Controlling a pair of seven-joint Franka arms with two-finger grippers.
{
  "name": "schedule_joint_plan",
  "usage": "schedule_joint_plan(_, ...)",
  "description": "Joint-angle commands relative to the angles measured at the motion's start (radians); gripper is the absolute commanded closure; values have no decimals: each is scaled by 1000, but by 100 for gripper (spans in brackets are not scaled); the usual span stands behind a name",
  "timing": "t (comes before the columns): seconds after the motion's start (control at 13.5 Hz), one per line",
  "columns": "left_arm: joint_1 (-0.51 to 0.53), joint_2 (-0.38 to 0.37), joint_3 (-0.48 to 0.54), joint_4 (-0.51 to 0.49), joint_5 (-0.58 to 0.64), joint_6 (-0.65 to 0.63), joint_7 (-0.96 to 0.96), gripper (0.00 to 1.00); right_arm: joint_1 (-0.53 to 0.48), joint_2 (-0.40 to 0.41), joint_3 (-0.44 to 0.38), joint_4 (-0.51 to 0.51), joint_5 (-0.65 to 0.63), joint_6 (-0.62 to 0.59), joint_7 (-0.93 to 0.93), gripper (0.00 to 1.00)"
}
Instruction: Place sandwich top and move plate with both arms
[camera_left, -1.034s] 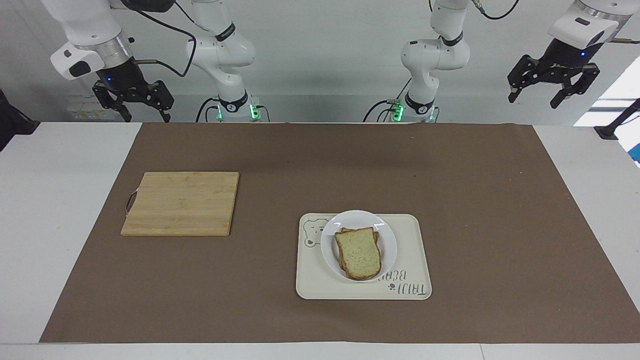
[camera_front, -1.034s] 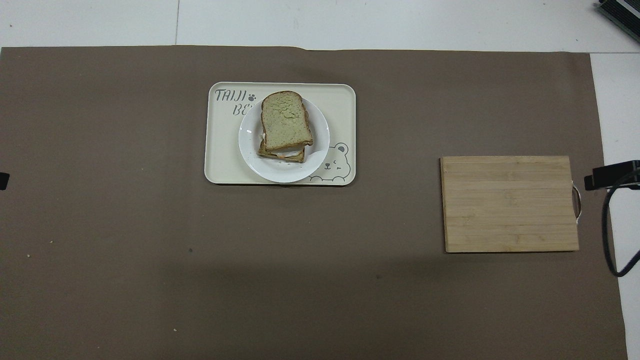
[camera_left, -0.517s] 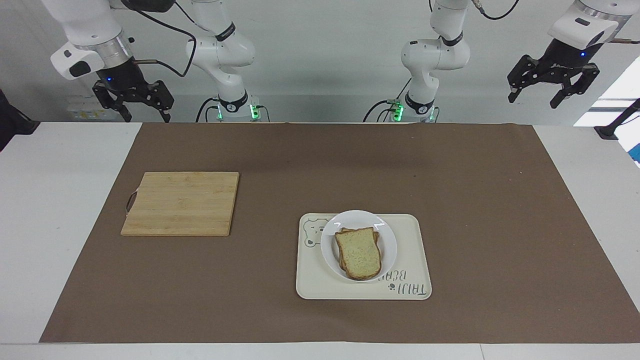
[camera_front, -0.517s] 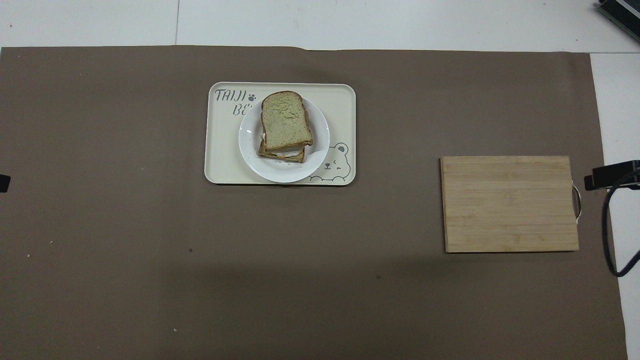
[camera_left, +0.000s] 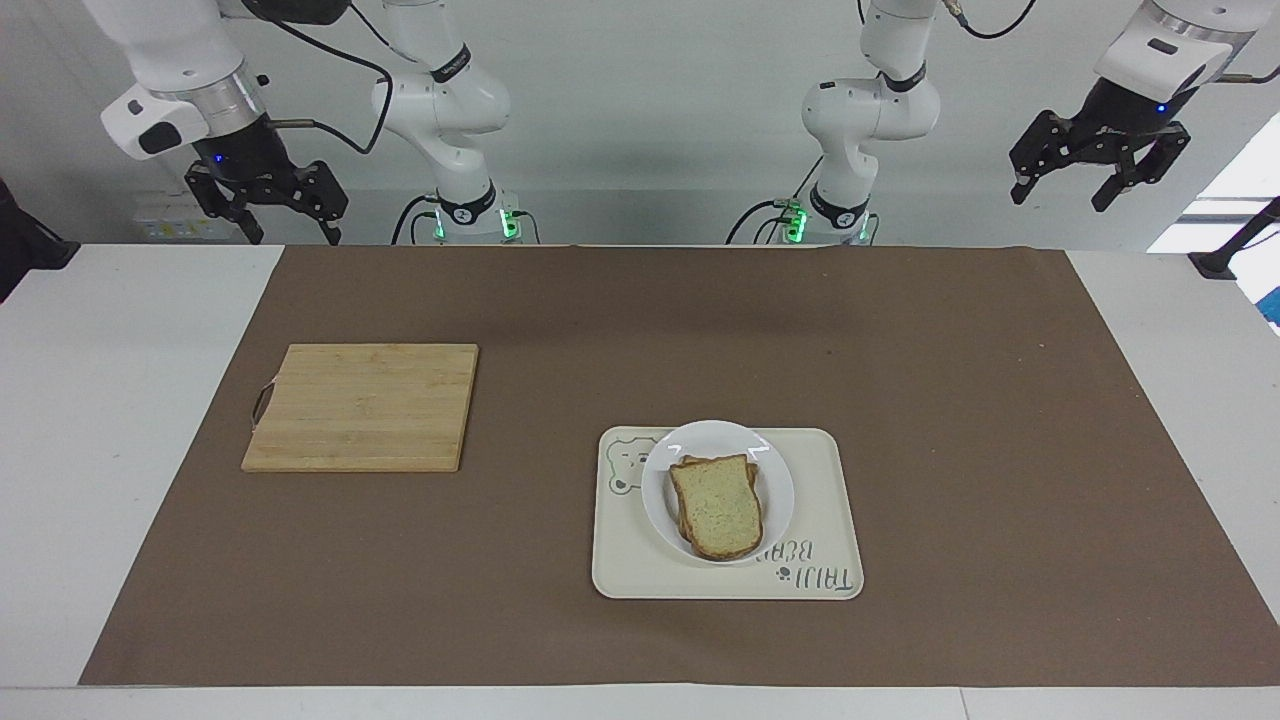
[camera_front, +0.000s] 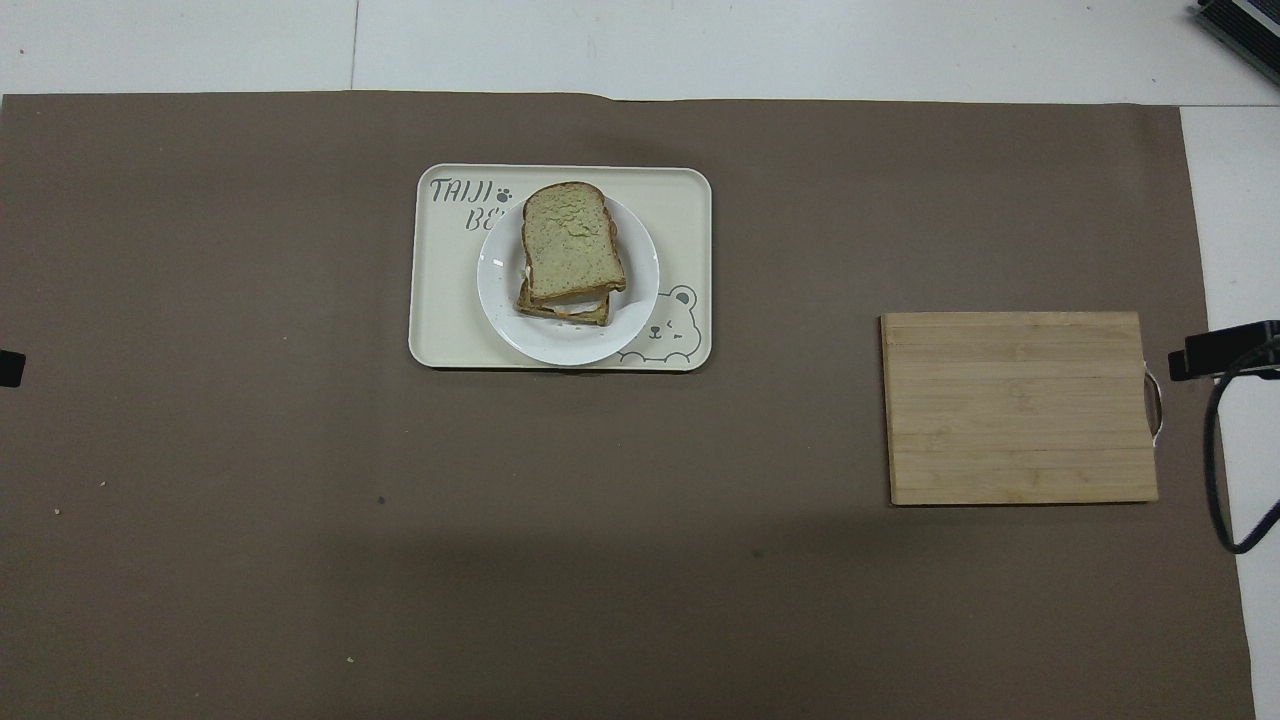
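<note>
Tabletop's brown mat (camera_left: 900, 400) carries the bear tray (camera_left: 830, 480); on it sits the plate (camera_left: 775, 490), sandwich top (camera_left: 716, 505) already stacked. Left end effector (camera_left: 1100, 180) and right end effector (camera_left: 270, 205) hang high, fingers apart, empty. If more moving remains, grip opposite rims together, lift level.

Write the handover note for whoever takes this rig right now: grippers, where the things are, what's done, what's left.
Left gripper: open, empty, raised off the left arm's end of the table.
Right gripper: open, empty, raised at the right arm's end. Both arms wait.
Sandwich top: lying on the lower slice, slightly askew, on the white plate.
Plate: on the cream bear tray, near mid-table.
Wooden cutting board: bare, toward the right arm's end, nearer to the robots than the tray.
Done: top slice placed, and the plate seems to be already on the tray.
Left: apparently nothing; check the plate's placement.
</note>
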Motion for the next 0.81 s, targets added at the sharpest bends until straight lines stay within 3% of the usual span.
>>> schedule_joint_plan(0.0, 2, -29, -3, -35, -8, -3, -16, 0, -6, 3, 4, 7, 0, 1, -17, 0)
schedule_joint_plan(0.74, -2, -29, -3, -35, -8, 6, -17, 0, -6, 3, 4, 7, 0, 1, -17, 0)
